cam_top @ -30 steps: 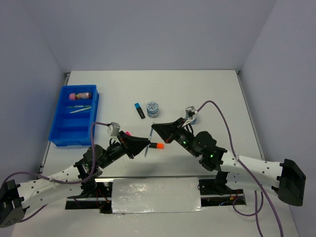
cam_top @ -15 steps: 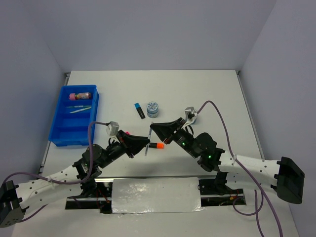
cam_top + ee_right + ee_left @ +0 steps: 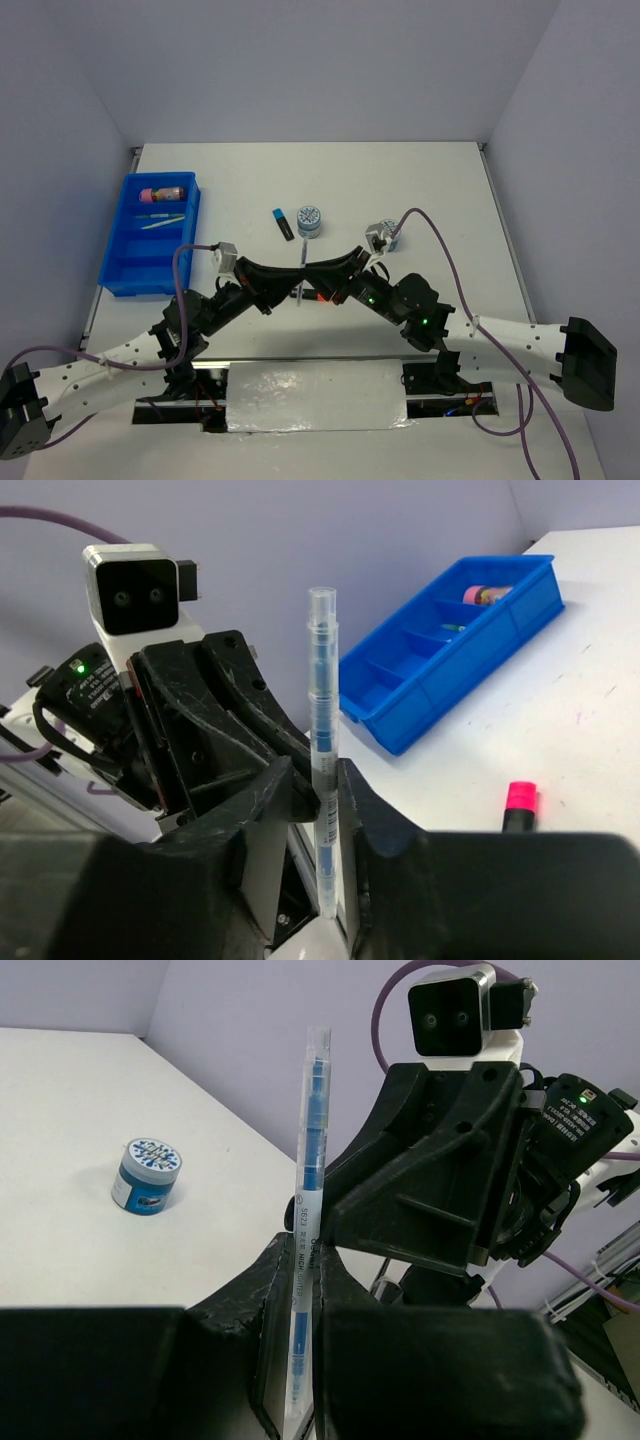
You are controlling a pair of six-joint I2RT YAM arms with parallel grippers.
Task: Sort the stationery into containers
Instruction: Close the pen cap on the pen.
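A thin clear pen with blue ink [image 3: 303,258] stands upright between my two grippers above the table's middle front. My left gripper [image 3: 298,280] is shut on it; in the left wrist view the pen [image 3: 312,1140] is pinched between the jaws [image 3: 305,1255]. My right gripper [image 3: 316,272] faces it, with its jaws on either side of the pen [image 3: 322,680] and a small gap on one side [image 3: 318,780]. The blue tray [image 3: 112,270] sits at the far left, holding a pink tube [image 3: 162,193] and thin pens [image 3: 160,220].
A blue-capped highlighter [image 3: 283,224] and a jar with a patterned lid lie behind the grippers. A second jar [image 3: 392,235] is partly hidden by the right wrist. An orange-capped highlighter [image 3: 322,297] lies under the grippers, and a pink-capped one [image 3: 518,805] is nearby.
Both grippers have moved together and now meet at the pen. The pen stands more upright. Things on the table have not moved.
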